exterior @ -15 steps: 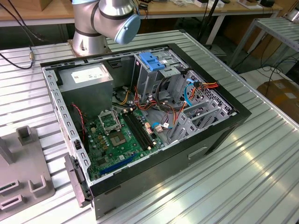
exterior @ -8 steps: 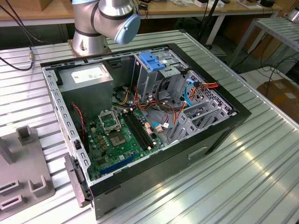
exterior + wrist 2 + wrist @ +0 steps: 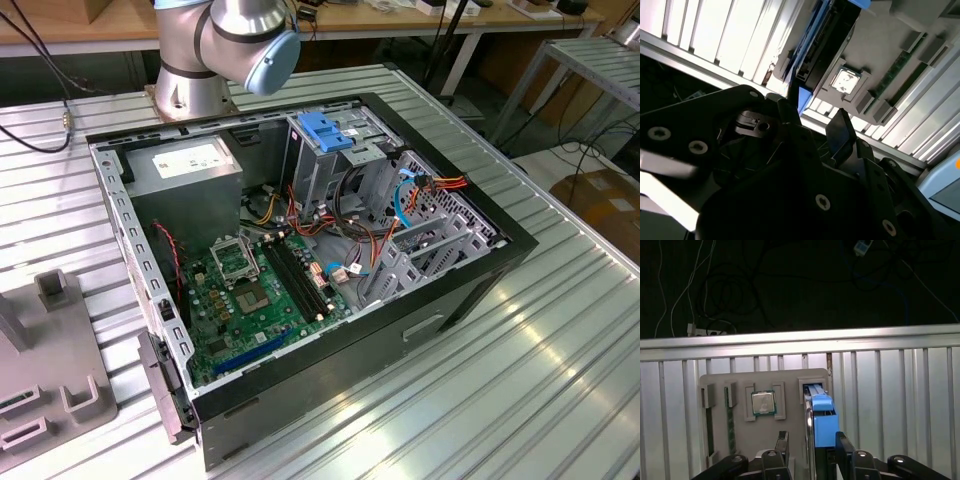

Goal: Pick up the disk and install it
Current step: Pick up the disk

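Aluminium slats form the worktop point(image 3: 520, 370) in the exterior view. On it we see an open computer case point(image 3: 300, 260) lying on its side, with a metal drive cage point(image 3: 322, 170) at its far end and a blue handle point(image 3: 325, 130) on top. A grey holder plate point(image 3: 50, 400) sits at the exterior view's near left, apart from the case.

In the first wrist view, the disk point(image 3: 822, 415) stands on edge in a slot of that plate. We judge this leaves its flat faces free for gripping. The pincer point(image 3: 812, 437) is partly open, with a finger point(image 3: 782, 440) on each side of the disk. We cannot tell if either touches it. A processor chip point(image 3: 763, 403) lies in a neighbouring pocket.

In the second wrist view, the pincer point(image 3: 812, 117) straddles the disk point(image 3: 815, 50), which is seen edge-on and not yet lifted.
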`<act>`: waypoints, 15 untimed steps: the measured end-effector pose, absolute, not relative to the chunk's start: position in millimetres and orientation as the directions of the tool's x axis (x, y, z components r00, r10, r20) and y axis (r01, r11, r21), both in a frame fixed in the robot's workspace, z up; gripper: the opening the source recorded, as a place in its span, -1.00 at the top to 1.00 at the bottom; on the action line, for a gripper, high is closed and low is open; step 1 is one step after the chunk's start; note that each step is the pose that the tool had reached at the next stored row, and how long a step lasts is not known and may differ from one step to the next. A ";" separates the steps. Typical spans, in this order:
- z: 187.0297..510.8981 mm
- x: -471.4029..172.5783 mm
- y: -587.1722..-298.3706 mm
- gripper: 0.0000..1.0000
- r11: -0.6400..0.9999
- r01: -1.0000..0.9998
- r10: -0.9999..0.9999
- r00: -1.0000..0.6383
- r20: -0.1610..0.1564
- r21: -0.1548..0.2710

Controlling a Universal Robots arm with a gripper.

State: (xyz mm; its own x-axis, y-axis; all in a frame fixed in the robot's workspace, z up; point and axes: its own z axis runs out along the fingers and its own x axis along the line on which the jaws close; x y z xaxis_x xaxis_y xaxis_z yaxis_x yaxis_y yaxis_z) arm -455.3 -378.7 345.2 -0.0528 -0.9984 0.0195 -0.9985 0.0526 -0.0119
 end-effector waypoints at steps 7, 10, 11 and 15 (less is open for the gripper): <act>341.5 -460.3 -374.9 0.00 0.053 -0.999 -0.998 -0.053 0.015 -0.012; 340.5 -461.2 -374.8 0.00 0.052 -0.999 -0.998 -0.053 0.015 -0.011; 340.5 -461.2 -374.7 0.00 0.053 -0.999 -0.998 -0.053 0.015 -0.011; 338.8 -461.3 -374.4 0.00 0.053 -0.999 -0.998 -0.053 0.015 -0.012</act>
